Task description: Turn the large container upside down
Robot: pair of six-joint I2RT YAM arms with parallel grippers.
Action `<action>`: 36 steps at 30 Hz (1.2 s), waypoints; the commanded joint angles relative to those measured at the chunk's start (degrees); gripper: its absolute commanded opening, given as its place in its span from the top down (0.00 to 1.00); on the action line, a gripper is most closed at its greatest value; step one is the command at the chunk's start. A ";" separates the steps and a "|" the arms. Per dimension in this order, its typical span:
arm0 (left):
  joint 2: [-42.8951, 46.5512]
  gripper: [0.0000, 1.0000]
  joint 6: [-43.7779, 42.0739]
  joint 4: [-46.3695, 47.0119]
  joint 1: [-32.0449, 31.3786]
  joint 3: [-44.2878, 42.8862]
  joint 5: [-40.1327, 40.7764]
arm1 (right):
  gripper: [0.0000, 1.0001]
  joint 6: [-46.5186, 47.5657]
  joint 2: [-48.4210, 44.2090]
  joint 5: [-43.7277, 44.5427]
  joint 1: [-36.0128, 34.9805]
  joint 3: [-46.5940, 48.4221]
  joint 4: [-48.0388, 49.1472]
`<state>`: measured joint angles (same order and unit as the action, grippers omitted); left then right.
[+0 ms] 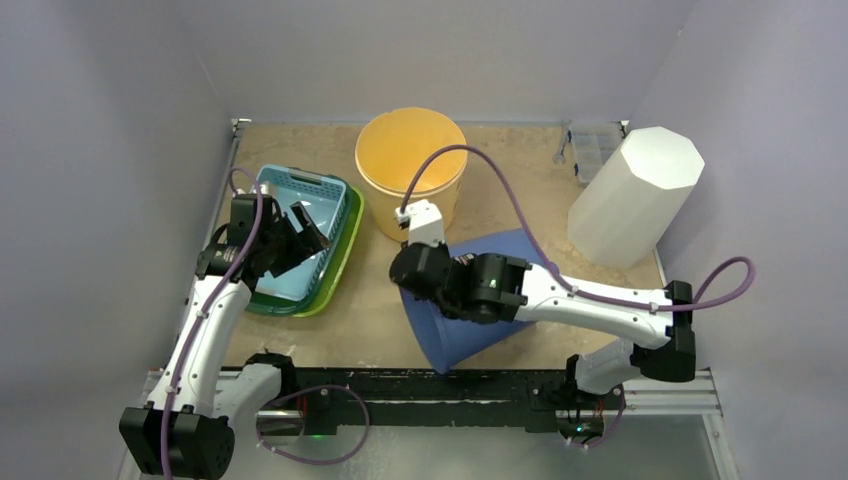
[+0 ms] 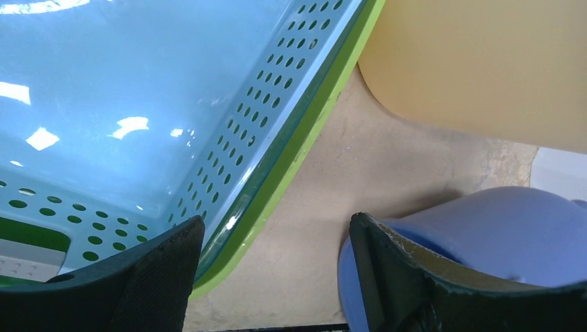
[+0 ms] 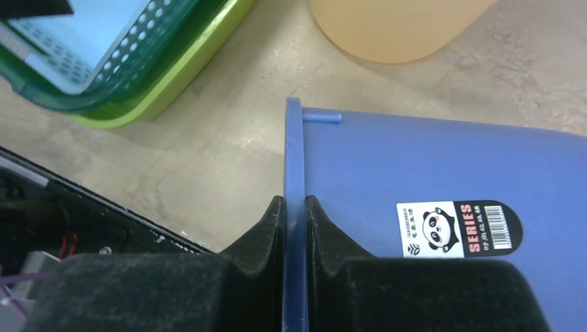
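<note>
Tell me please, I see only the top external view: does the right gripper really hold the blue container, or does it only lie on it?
Observer: It holds it. The right gripper is shut on the blue container's rim, one finger on each side.
Operator: Is something printed on the container?
Observer: Yes, a panda sticker with a barcode sits on its outer wall.
Operator: And the left gripper?
Observer: The left gripper is open and holds nothing; the green basket rim shows between its fingers.
</note>
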<state>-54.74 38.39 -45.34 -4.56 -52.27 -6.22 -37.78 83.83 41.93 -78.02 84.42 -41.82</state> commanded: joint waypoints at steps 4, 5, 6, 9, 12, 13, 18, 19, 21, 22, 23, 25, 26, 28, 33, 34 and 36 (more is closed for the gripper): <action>0.25 0.24 -0.07 3.28 0.34 0.31 -4.32 | 0.78 2.79 -1.22 -12.87 4.81 -0.98 3.01; 0.13 0.24 -0.13 3.39 0.24 0.38 -4.59 | 0.74 2.94 -0.58 -13.57 4.81 -0.55 2.36; 0.01 0.24 -0.28 3.49 0.24 0.46 -4.73 | 0.69 2.86 0.01 -14.25 4.81 -0.16 1.56; -0.47 0.25 -0.57 3.52 0.23 0.59 -5.12 | 0.56 2.58 1.11 -15.26 4.83 0.61 -0.02; -0.58 0.25 -0.72 3.60 0.21 0.72 -5.51 | 0.50 2.81 0.92 -15.72 4.85 1.55 -0.68; -0.55 0.25 -0.69 3.62 0.27 0.75 -5.55 | 0.50 3.05 0.76 -15.75 4.81 2.00 -0.77; -0.62 0.25 -0.79 4.00 0.31 1.03 -5.80 | 0.39 4.77 0.01 -14.14 4.81 4.54 -2.56; -0.71 0.25 -0.84 4.07 0.32 1.03 -5.89 | 0.38 5.14 -0.17 -13.59 4.81 5.00 -3.01; -0.77 0.25 -0.86 4.12 0.21 1.12 -5.93 | 0.36 6.19 -0.73 -12.73 4.81 6.27 -4.38; -0.85 0.25 -0.86 4.12 0.27 1.04 -5.91 | 0.35 6.20 -1.14 -11.86 4.81 6.77 -5.24; -0.89 0.25 -0.86 4.26 0.23 1.05 -5.99 | 0.35 6.67 -1.81 -11.78 4.81 6.95 -5.58; -0.97 0.25 -1.01 4.28 0.33 1.08 -6.16 | 0.34 7.91 -3.84 -12.66 4.81 6.84 -6.52; -1.01 0.25 -1.07 4.29 0.30 1.05 -6.24 | 0.34 8.54 -4.92 -13.95 4.81 6.52 -6.97; -1.13 0.25 -1.15 4.40 0.26 1.03 -6.26 | 0.35 9.12 -7.12 -16.39 4.81 5.36 -8.07; -1.39 0.25 -1.09 4.76 0.27 1.21 -6.52 | 0.44 7.63 -10.15 -20.52 4.81 0.45 -9.18; -1.36 0.25 -0.99 4.88 0.28 1.21 -6.65 | 0.45 7.68 -10.18 -21.74 4.82 -0.39 -8.73; -1.46 0.25 -1.00 5.08 0.25 1.25 -6.98 | 0.46 7.65 -9.39 -23.16 4.81 -1.45 -8.10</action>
<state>-56.16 38.11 -42.81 -4.56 -51.62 -11.86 -30.39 72.99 22.98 -73.01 85.80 -48.80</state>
